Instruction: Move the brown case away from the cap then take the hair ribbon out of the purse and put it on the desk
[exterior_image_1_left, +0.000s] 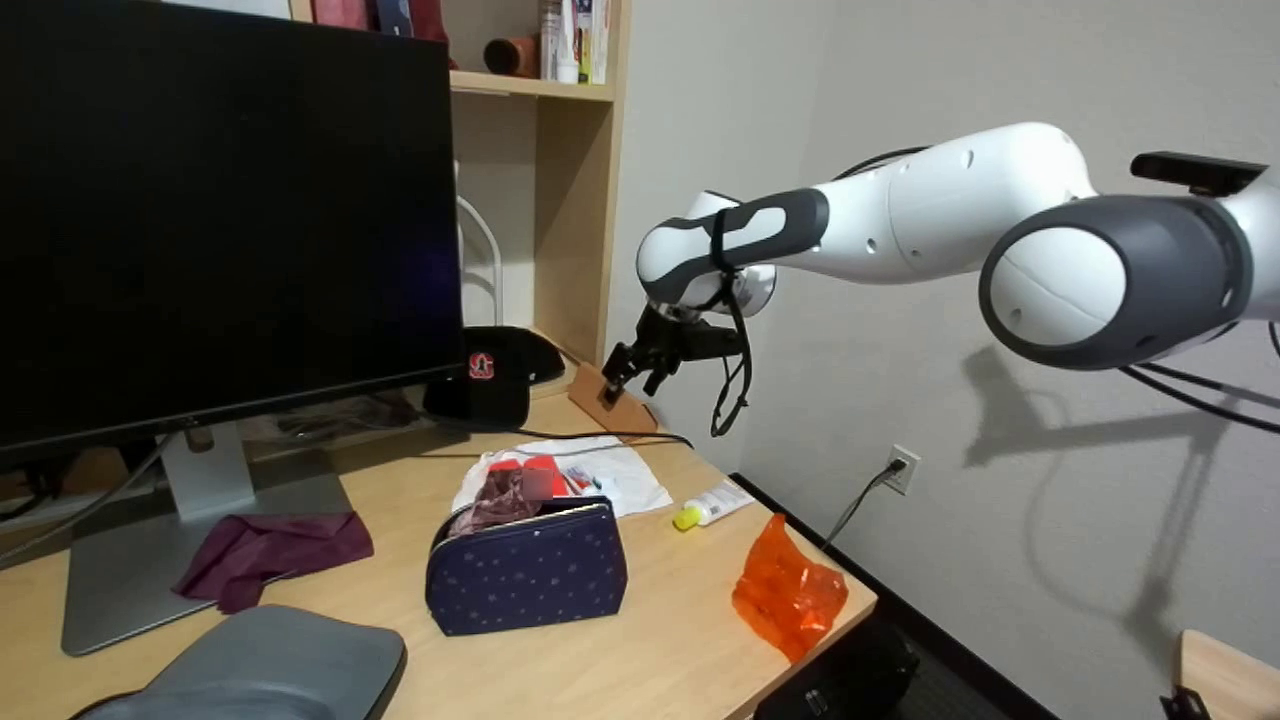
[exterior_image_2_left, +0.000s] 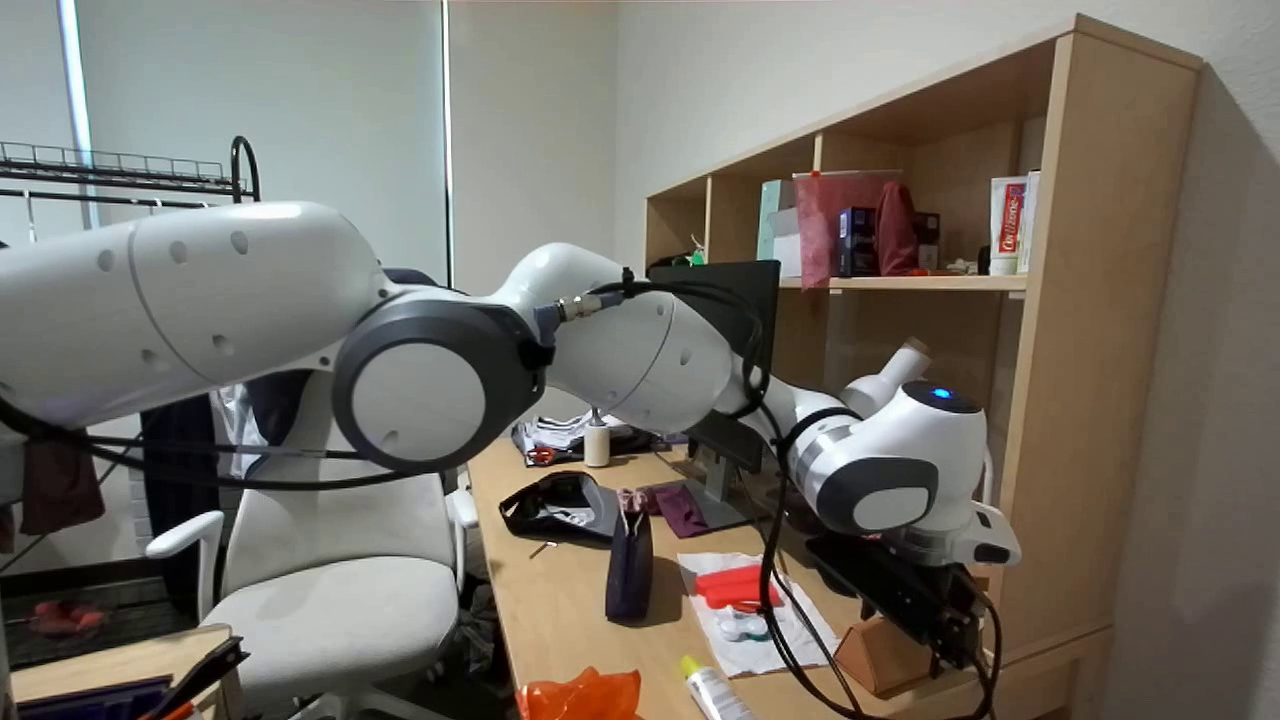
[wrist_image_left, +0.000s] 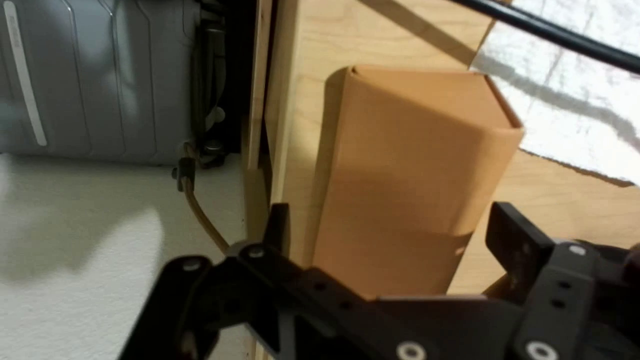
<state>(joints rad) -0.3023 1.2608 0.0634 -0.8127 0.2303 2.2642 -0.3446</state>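
The brown case (exterior_image_1_left: 635, 415) lies on the desk (exterior_image_1_left: 660, 650) near the back edge, below my gripper (exterior_image_1_left: 632, 382); it also shows in an exterior view (exterior_image_2_left: 880, 655). In the wrist view, my gripper (wrist_image_left: 391, 220) is open, with its fingers on either side of the case (wrist_image_left: 407, 155) and gaps to both. The black cap (exterior_image_1_left: 490, 375) sits left of the case, by the shelf. The dark blue starred purse (exterior_image_1_left: 530, 575) stands open nearer the front; it also shows in an exterior view (exterior_image_2_left: 628, 570). The mauve hair ribbon (exterior_image_1_left: 492, 507) bulges from its top.
A monitor (exterior_image_1_left: 220, 220) stands left of the cap. A white sheet (exterior_image_1_left: 635, 475) with red items, a tube (exterior_image_1_left: 715, 502) and an orange bag (exterior_image_1_left: 790, 590) lie around the purse. A black cable (wrist_image_left: 555, 35) crosses near the case. A grey suitcase (wrist_image_left: 100, 80) stands beyond the desk edge.
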